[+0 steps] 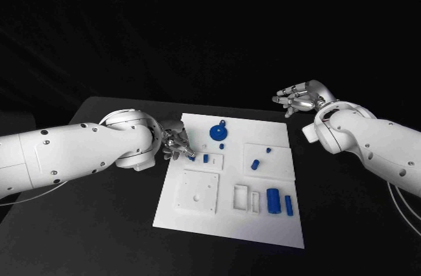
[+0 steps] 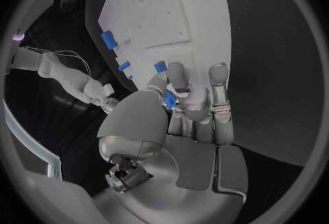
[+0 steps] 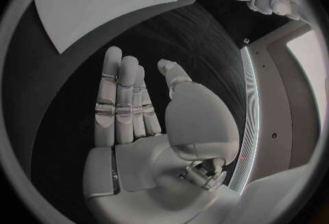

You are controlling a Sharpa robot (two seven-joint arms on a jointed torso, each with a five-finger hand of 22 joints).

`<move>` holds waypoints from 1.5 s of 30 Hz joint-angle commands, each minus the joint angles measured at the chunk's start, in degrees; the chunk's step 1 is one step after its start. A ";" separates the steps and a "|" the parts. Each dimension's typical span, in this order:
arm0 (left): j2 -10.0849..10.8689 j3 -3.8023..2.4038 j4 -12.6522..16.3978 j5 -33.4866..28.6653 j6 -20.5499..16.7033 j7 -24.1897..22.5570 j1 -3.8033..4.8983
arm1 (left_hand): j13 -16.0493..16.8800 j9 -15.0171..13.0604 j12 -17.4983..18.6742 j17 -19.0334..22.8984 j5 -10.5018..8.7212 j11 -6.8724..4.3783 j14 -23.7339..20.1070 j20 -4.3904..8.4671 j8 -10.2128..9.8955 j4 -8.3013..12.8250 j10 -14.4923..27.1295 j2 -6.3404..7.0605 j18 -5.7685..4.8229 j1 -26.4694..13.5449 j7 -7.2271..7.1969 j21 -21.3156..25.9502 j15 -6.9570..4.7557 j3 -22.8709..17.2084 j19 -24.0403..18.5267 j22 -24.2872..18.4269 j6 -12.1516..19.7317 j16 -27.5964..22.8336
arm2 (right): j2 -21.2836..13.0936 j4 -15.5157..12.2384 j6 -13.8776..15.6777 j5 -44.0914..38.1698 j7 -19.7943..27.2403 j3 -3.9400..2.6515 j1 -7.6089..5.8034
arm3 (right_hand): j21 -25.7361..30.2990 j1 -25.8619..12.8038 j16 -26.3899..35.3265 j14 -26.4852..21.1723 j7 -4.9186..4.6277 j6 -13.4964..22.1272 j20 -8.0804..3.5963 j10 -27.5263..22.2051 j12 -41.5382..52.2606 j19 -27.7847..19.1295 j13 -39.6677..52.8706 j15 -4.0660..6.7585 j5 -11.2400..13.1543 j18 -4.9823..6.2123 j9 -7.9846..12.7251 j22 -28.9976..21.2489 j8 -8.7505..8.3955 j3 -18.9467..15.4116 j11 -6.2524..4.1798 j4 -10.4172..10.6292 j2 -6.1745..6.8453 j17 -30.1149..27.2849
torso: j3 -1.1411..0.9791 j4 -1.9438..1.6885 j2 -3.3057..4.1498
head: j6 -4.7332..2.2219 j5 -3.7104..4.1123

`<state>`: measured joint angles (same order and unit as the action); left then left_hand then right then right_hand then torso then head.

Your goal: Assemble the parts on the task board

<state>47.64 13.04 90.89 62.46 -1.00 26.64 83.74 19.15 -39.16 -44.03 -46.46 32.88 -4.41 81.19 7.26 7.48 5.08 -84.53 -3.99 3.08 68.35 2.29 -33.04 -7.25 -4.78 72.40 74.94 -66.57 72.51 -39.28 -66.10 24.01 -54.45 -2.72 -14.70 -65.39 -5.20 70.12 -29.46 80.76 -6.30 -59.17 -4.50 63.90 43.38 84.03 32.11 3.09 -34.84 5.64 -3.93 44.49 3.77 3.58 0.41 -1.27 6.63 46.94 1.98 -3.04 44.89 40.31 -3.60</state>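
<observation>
Task board [image 1: 230,224], white, lies mid-table on the black table [image 1: 97,227], with blue parts spread across it. Left hand [image 1: 176,143] sits at the board's left edge, pinching a small blue part [image 2: 169,98] between thumb and fingers. Right hand [image 1: 300,98] hovers off the board's far right corner, fingers apart, holding nothing.

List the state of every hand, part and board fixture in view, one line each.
Left robot hand: at the board's left edge, pinching a small blue part.
Right robot hand: raised off the board's far right corner, fingers apart, holding nothing.
Task board: flat on the table.
Blue disc: lying on the board's far end.
Two blue cylinders: lying side by side near the board's right edge.
Square white plate: lying flat on the board.
</observation>
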 commanded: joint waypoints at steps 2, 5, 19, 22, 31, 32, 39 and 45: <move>0.06 -0.01 0.52 0.69 -2.66 -0.10 -0.02 | -0.14 -0.04 -0.34 -0.08 0.29 -0.85 0.42 -0.26 0.20 5.73 -2.15 -0.02 0.65 0.45 -2.68 -0.42 -0.11 -5.65 -0.04 1.01 -2.99 0.11 | -0.04 -0.10 -0.72 -0.02 0.42 -0.03 0.04 | -0.23 -0.19 0.03 -0.28 -0.06 0.25 0.42 -0.37 0.28 1.27 -0.06 -0.07 -0.21 -0.70 0.02 -0.10 -0.16 0.38 0.02 -0.11 -0.45 -0.06 | 0.02 0.01 0.01 | 0.00 0.08; 0.21 0.00 0.89 1.12 -3.34 0.08 -0.03 | -0.18 -0.04 -0.37 -0.16 0.34 -0.88 0.47 -0.24 0.21 5.70 -2.14 0.00 0.64 0.45 -2.69 -0.45 -0.13 -5.66 -0.01 1.01 -3.02 0.15 | -0.08 -0.13 -0.81 -0.02 0.39 -0.03 0.04 | -0.23 -0.19 0.03 -0.28 -0.06 0.25 0.42 -0.37 0.28 1.27 -0.06 -0.07 -0.21 -0.70 0.02 -0.10 -0.16 0.38 0.02 -0.11 -0.45 -0.06 | -0.01 0.05 0.03 | -0.04 0.11; 1.68 0.02 2.97 2.82 -6.26 0.15 -0.49 | 2.64 -1.08 0.67 0.22 0.97 -1.19 0.63 0.05 -0.57 5.30 -2.09 0.68 0.36 0.43 -2.93 -0.24 -0.37 -6.02 0.17 0.98 -4.10 -0.38 | -0.36 -0.16 -1.13 0.00 0.29 -0.03 0.04 | -0.23 -0.19 0.03 -0.28 -0.06 0.25 0.42 -0.37 0.28 1.27 -0.06 -0.07 -0.21 -0.70 0.02 -0.10 -0.16 0.38 0.02 -0.11 -0.45 -0.06 | -0.02 -0.15 -0.06 | 0.27 -0.01; 1.85 0.03 3.14 2.99 -6.72 0.09 -0.61 | 2.67 -1.07 0.68 0.21 0.97 -1.19 0.63 0.05 -0.60 5.28 -2.09 0.70 0.37 0.44 -2.94 -0.25 -0.37 -6.01 0.18 0.98 -4.13 -0.37 | -0.30 -0.14 -1.18 0.00 0.30 -0.03 0.05 | -0.23 -0.19 0.03 -0.28 -0.06 0.25 0.42 -0.37 0.28 1.27 -0.06 -0.07 -0.21 -0.70 0.02 -0.10 -0.16 0.38 0.02 -0.11 -0.45 -0.06 | -0.03 -0.02 -0.01 | 0.30 -0.26; 1.66 0.05 2.76 3.18 -7.57 -0.16 -1.59 | 2.85 -1.04 0.70 0.13 0.96 -1.20 0.67 0.01 -0.78 5.17 -2.09 0.77 0.42 0.51 -2.95 -0.27 -0.37 -5.99 0.22 1.00 -4.28 -0.35 | -0.23 -0.08 -1.24 0.00 0.31 -0.03 0.15 | -0.23 -0.19 0.03 -0.28 -0.06 0.25 0.42 -0.37 0.28 1.27 -0.06 -0.07 -0.21 -0.70 0.02 -0.10 -0.16 0.38 0.02 -0.11 -0.45 -0.06 | 0.06 0.06 0.01 | 0.40 -0.36; 1.60 0.05 2.68 3.19 -7.78 -0.22 -1.70 | 2.85 -1.04 0.70 0.13 0.96 -1.20 0.67 0.01 -0.78 5.17 -2.09 0.77 0.42 0.51 -2.95 -0.27 -0.37 -5.99 0.22 1.00 -4.28 -0.35 | -0.23 -0.08 -1.24 0.00 0.31 -0.03 0.17 | -0.23 -0.19 0.03 -0.28 -0.06 0.25 0.42 -0.37 0.28 1.27 -0.06 -0.07 -0.21 -0.70 0.02 -0.10 -0.16 0.38 0.02 -0.11 -0.45 -0.06 | 0.07 0.07 0.02 | 0.40 -0.35; 1.36 0.05 2.26 3.21 -8.68 -0.44 -2.03 | 2.99 -1.04 0.73 0.18 0.99 -1.22 0.69 0.03 -0.91 5.07 -2.09 0.83 0.43 0.56 -2.96 -0.30 -0.38 -5.99 0.27 1.00 -4.39 -0.38 | -0.29 -0.09 -1.24 0.01 0.31 -0.03 0.23 | -0.26 -0.20 0.03 -0.28 -0.06 0.24 0.42 -0.37 0.28 1.27 -0.06 -0.07 -0.21 -0.70 0.02 -0.12 -0.16 0.39 0.02 -0.11 -0.45 -0.06 | 0.02 0.01 0.02 | 0.58 -0.28; 1.24 0.05 2.03 3.11 -8.59 -0.49 -2.15 | 2.99 -1.04 0.73 0.18 0.99 -1.22 0.69 0.03 -0.91 5.07 -2.09 0.83 0.43 0.56 -2.96 -0.30 -0.38 -5.99 0.27 1.00 -4.39 -0.38 | -0.24 -0.06 -1.30 0.01 0.32 -0.03 0.28 | -0.53 -0.32 -0.03 -0.27 -0.04 0.17 0.41 -0.34 0.35 1.23 -0.06 -0.06 -0.22 -0.71 0.02 -0.37 -0.16 0.55 0.00 -0.17 -0.46 -0.09 | -0.01 0.02 0.01 | 0.82 -0.34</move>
<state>49.03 13.11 92.93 65.32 -8.74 26.75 81.67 22.09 -40.13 -43.64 -46.26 33.67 -4.60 81.58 7.27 6.81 5.11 -84.75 -3.11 3.08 68.54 2.86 -33.26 -7.45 -5.29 72.39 74.91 -67.22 72.51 -39.57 -66.13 23.54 -54.40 -2.79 -14.70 -65.17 -5.53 70.12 -29.46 80.76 -6.30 -59.17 -4.50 63.90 43.38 84.03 32.13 3.09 -34.84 5.64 -3.93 44.17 3.77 3.82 0.41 -1.51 6.63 46.90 1.99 -3.01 44.91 41.04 -3.90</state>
